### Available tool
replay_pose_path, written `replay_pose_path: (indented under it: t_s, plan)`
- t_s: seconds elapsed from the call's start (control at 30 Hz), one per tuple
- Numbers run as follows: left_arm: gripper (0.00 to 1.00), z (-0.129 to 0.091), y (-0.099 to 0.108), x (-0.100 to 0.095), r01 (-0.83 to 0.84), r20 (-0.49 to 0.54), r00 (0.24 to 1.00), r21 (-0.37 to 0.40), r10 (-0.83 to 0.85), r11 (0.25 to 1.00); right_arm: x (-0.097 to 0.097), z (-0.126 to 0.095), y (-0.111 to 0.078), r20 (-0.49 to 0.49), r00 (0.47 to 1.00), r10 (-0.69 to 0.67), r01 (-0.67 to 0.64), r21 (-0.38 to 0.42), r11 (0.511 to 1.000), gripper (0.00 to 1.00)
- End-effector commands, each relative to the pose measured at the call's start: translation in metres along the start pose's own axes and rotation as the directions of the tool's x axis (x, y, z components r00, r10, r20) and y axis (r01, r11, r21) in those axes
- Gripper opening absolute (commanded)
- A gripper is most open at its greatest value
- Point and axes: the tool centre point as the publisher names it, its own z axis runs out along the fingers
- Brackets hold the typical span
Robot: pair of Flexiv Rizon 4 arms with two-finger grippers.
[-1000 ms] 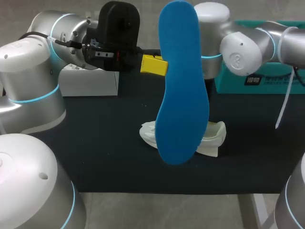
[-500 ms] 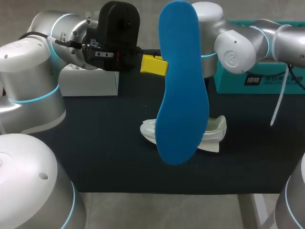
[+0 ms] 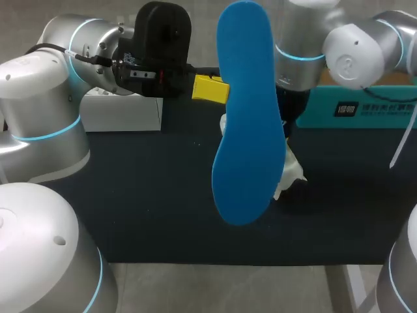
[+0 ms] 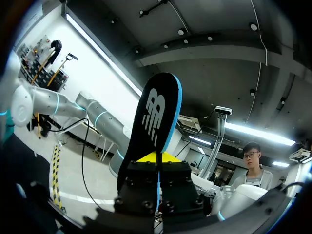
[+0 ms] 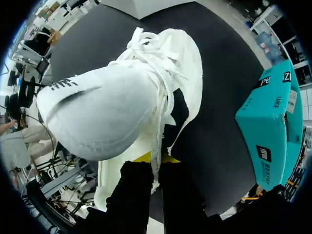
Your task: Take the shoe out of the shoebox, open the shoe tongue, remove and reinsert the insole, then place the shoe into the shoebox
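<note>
My left gripper (image 3: 210,89) is shut on a blue insole (image 3: 247,124) and holds it upright, high over the table. In the left wrist view the insole (image 4: 155,114) stands dark between the yellow tips of that gripper (image 4: 157,157). The white shoe (image 3: 288,173) shows only at the insole's edges, tilted up off the table. In the right wrist view my right gripper (image 5: 156,158) is shut on the shoe (image 5: 175,83) at the edge of its opening, by the laces. The padded tongue (image 5: 97,117) is folded up and out. In the head view the insole partly hides the right gripper.
The teal shoebox (image 3: 365,107) stands at the back right of the dark table (image 3: 150,195), and beside the shoe in the right wrist view (image 5: 270,122). A white box (image 3: 120,114) sits at the back left behind my left arm.
My right gripper has shut on the shoe and lifted it, tilting it up from where it lay. The right arm rose and swung back. The left arm and insole kept still.
</note>
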Motion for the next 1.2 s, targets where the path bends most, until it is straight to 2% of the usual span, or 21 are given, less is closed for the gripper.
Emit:
replay_pose_path:
  t_s: [0.03, 0.1, 0.2, 0.3, 0.43, 0.7, 0.87, 1.07, 1.2]
  plan:
    - [0.0, 0.0, 0.001, 0.0, -0.001, -0.001, 1.0, 0.0, 0.001, 1.0, 0.006, 0.003, 0.009, -0.188, 0.758, 0.625, -0.652, -0.256, 0.713, 0.0]
    - [0.0, 0.0, 0.001, 0.0, -0.001, -0.001, 1.0, 0.0, 0.001, 1.0, 0.009, 0.002, 0.023, -0.176, 0.706, 0.686, -0.706, -0.249, 0.663, 0.0]
    - [0.0, 0.0, 0.001, 0.0, -0.001, -0.001, 1.0, 0.0, 0.001, 1.0, 0.007, 0.006, 0.041, -0.165, 0.675, 0.719, -0.734, -0.251, 0.631, 0.0]
    - [0.0, 0.0, 0.001, 0.0, -0.001, -0.001, 1.0, 0.0, 0.001, 1.0, 0.004, 0.005, 0.058, -0.151, 0.674, 0.723, -0.734, -0.248, 0.632, 0.0]
    - [0.0, 0.0, 0.001, 0.0, -0.001, -0.001, 1.0, 0.0, 0.001, 1.0, 0.005, 0.004, 0.068, -0.139, 0.689, 0.711, -0.721, -0.229, 0.654, 0.0]
    - [0.0, 0.0, 0.001, 0.0, -0.001, -0.001, 1.0, 0.0, 0.001, 1.0, 0.018, 0.012, 0.062, -0.189, 0.66, 0.727, -0.751, -0.201, 0.629, 0.0]
    - [0.0, 0.0, 0.001, 0.0, -0.001, -0.001, 1.0, 0.0, 0.001, 1.0, 0.021, 0.015, 0.066, -0.195, 0.707, 0.68, -0.707, -0.186, 0.682, 0.0]
    - [0.0, 0.0, 0.001, 0.0, -0.001, -0.001, 1.0, 0.0, 0.001, 1.0, 0.024, 0.019, 0.067, -0.188, 0.708, 0.68, -0.705, -0.152, 0.693, 0.0]
    - [0.0, 0.0, 0.001, 0.0, -0.001, -0.001, 1.0, 0.0, 0.001, 1.0, 0.026, 0.019, 0.066, -0.188, 0.747, 0.637, -0.663, -0.145, 0.735, 0.0]
